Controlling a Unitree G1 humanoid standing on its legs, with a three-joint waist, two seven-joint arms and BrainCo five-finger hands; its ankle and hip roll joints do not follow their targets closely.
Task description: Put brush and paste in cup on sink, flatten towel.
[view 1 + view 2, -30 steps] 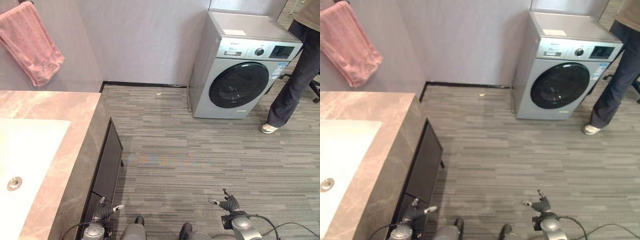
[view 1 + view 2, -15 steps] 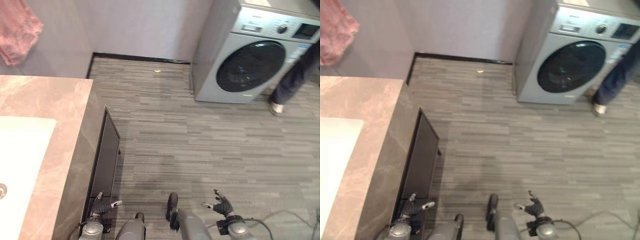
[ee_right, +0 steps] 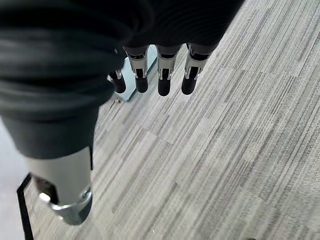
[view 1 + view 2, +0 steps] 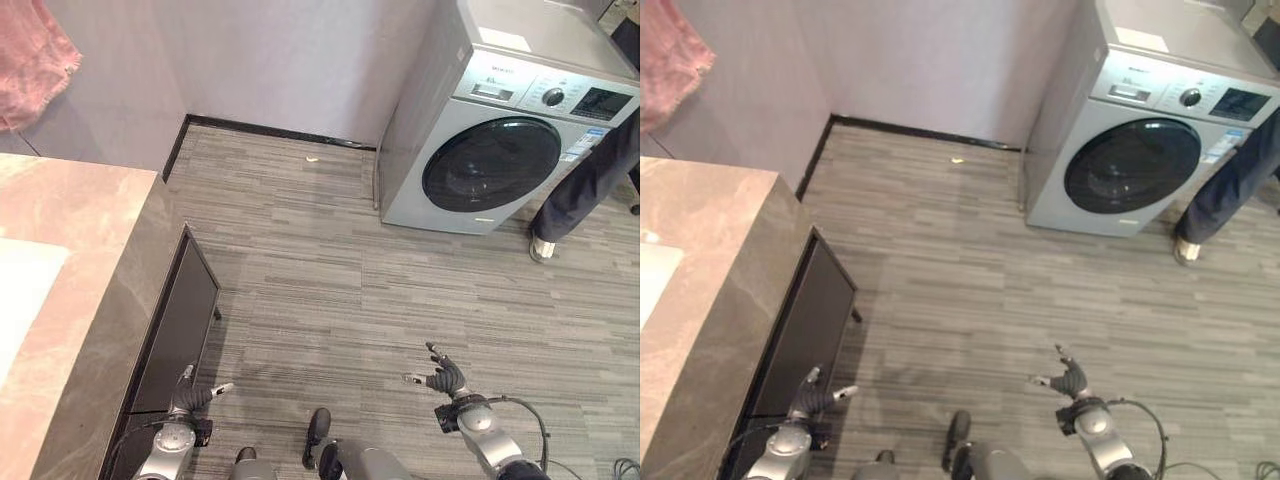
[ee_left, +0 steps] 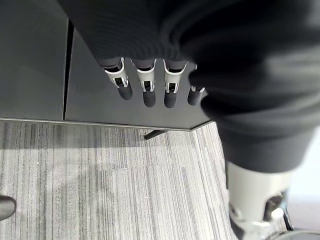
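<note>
Swung right since a second ago, sink (image 4: 20,290) sliding to the view's left edge with pink towel (image 4: 35,60) still hung at the top corner, no brush, paste or cup in sight, left hand (image 4: 190,397) and right hand (image 4: 443,378) empty with fingers relaxed, risking drift away from the counter (image 4: 90,260) toward the washer (image 4: 500,130) and person (image 4: 590,170).

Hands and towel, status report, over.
Left hand and right hand both open, empty, low over floor. Pink towel hanging on wall, untouched. Person by washing machine.
</note>
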